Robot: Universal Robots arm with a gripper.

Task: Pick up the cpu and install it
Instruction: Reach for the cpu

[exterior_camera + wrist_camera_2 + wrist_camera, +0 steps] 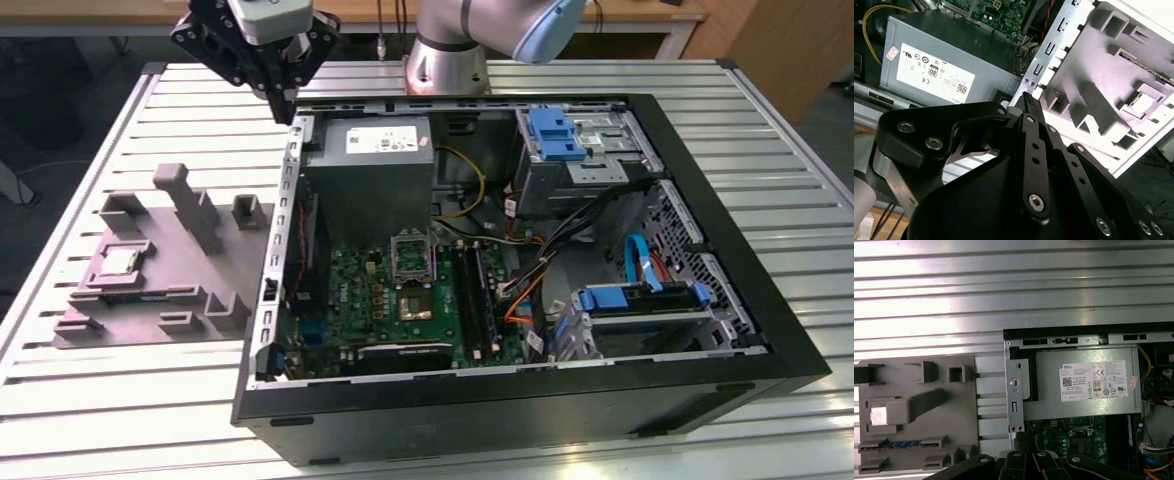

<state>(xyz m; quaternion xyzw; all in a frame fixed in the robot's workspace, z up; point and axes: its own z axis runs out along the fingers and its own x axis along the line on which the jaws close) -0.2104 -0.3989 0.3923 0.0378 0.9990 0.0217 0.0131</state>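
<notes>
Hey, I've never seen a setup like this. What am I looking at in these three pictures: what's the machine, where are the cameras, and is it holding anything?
The machine is a single robot arm standing on a slatted metal table. The exterior view comes from a camera off the arm that looks over the whole scene. The two wrist views come from cameras riding near the arm's wrist, so the black gripper appears up close in them.

On the table is an open computer case with its green motherboard exposed. Beside it, on the exterior view's left, is a grey moulded tray. The cpu, a small silvery square, sits in a pocket of that tray.

The gripper hangs over the edge of the case on the tray's side. Its fingers look closed together, and it holds nothing.
</notes>
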